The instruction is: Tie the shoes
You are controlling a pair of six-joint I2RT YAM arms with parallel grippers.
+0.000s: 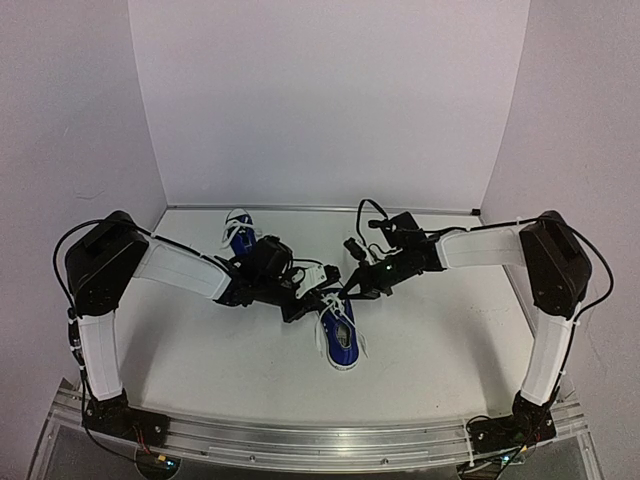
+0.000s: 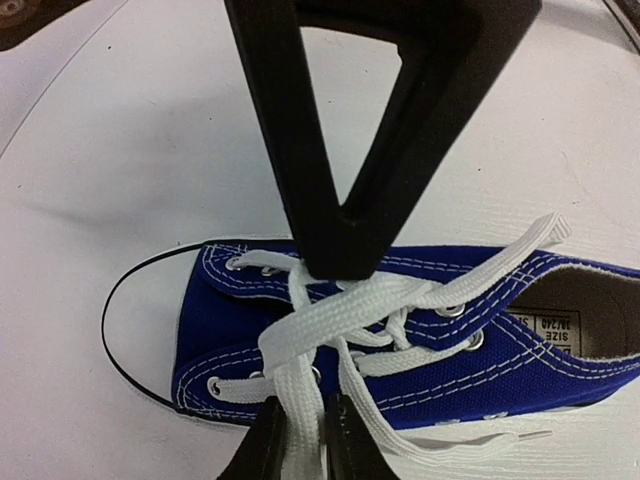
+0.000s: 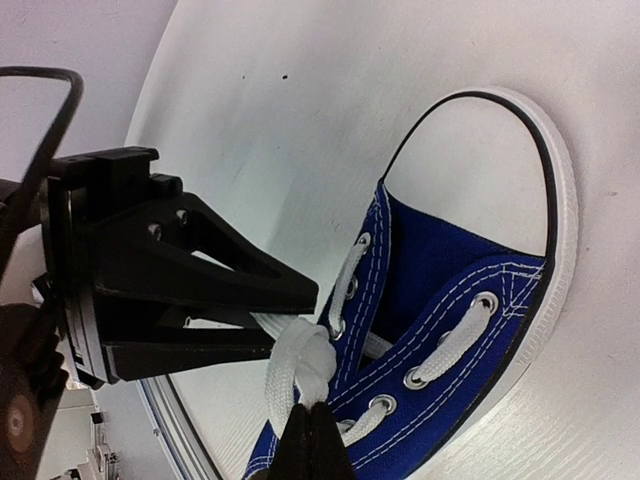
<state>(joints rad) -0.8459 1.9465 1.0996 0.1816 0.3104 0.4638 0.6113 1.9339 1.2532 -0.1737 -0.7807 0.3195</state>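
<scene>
One blue sneaker (image 1: 340, 335) with white laces lies mid-table, its heel toward the near edge. The second sneaker (image 1: 238, 233) lies at the back left, partly behind the left arm. Both grippers meet over the near shoe's laces. My left gripper (image 2: 298, 425) is shut on a flat white lace strand (image 2: 300, 390) that rises from the crossed laces over the tongue. My right gripper (image 3: 314, 412) is shut on a folded white lace loop (image 3: 300, 362) beside the eyelets. The right gripper's finger (image 2: 340, 150) shows in the left wrist view, and the left gripper (image 3: 180, 290) shows in the right wrist view.
White walls enclose the white table (image 1: 450, 330) at the back and sides. A metal rail (image 1: 320, 440) runs along the near edge by the arm bases. A loose lace end (image 2: 490, 437) lies on the table beside the shoe's sole.
</scene>
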